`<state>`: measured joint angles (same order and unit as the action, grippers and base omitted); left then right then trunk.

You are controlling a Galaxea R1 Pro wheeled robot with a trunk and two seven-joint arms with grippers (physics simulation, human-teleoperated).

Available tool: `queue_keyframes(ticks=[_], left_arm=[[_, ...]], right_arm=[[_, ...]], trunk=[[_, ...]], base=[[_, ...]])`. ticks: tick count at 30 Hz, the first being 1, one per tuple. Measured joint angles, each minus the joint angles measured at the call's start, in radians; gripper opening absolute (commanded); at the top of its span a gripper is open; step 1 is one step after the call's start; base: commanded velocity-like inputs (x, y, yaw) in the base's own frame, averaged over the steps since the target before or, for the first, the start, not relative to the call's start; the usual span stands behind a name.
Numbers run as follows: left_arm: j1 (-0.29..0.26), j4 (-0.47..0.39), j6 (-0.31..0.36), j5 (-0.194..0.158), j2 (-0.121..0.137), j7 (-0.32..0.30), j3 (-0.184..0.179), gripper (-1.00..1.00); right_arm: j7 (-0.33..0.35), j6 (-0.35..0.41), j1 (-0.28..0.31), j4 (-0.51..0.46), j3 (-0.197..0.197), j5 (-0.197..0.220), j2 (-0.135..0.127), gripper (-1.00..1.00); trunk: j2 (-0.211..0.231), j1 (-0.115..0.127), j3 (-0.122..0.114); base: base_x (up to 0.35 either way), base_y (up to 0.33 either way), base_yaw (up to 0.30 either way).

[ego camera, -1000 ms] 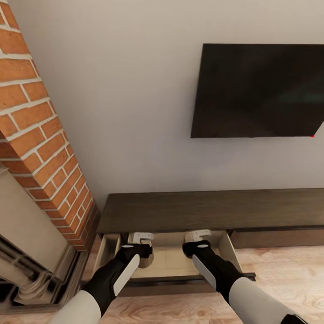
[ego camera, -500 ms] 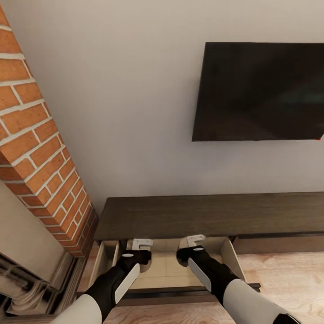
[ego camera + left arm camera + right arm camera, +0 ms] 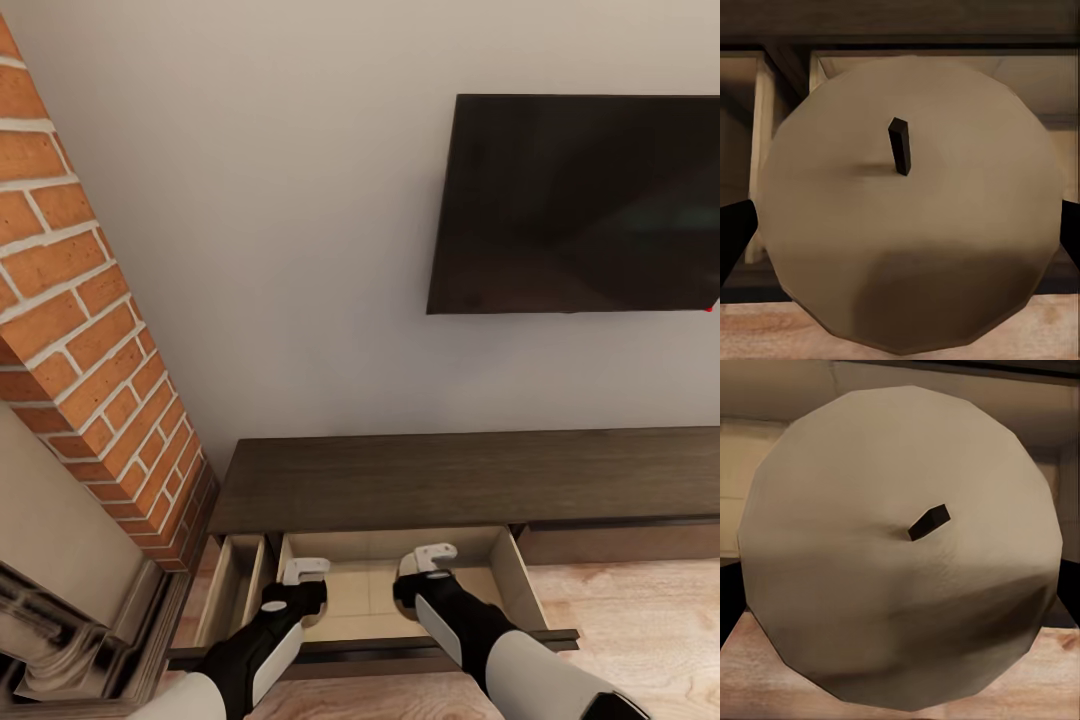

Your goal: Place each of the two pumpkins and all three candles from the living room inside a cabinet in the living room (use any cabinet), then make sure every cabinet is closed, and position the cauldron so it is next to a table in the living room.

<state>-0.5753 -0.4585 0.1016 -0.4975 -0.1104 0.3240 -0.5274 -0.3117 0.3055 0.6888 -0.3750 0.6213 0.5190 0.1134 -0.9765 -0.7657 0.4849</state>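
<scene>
Both grippers, left and right, hold tan candles (wicks dark) over the cabinet's open drawer, jaws clamped on each.

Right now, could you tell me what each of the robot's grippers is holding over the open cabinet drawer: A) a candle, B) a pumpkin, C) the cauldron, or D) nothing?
A: each wrist view shows a tan round candle top with a dark wick, the left candle and the right candle, between dark fingers above the drawer.
</scene>
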Motion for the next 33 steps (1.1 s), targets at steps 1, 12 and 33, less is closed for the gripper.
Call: queue_keyframes(ticks=[1, 12, 33], left_arm=[[0.001, 0.001, -0.004, 0.000, 0.000, -0.002, 0.000, -1.00], [0.005, 0.003, -0.011, 0.000, 0.001, -0.037, -0.001, -1.00], [0.007, 0.015, -0.012, 0.001, 0.001, -0.037, -0.001, -1.00]], right_arm=[[0.000, -0.011, 0.000, 0.006, 0.000, 0.000, 0.000, -1.00], [0.000, -0.062, 0.000, 0.025, 0.002, 0.001, 0.007, -1.00], [-0.001, -0.061, -0.003, 0.022, 0.003, -0.001, 0.017, -1.00]], trunk=[[0.000, 0.000, 0.000], [0.000, 0.000, 0.000], [0.000, 0.000, 0.007]], base=[[0.057, 0.000, 0.000], [0.116, 0.000, 0.000], [0.000, 0.000, 0.000]])
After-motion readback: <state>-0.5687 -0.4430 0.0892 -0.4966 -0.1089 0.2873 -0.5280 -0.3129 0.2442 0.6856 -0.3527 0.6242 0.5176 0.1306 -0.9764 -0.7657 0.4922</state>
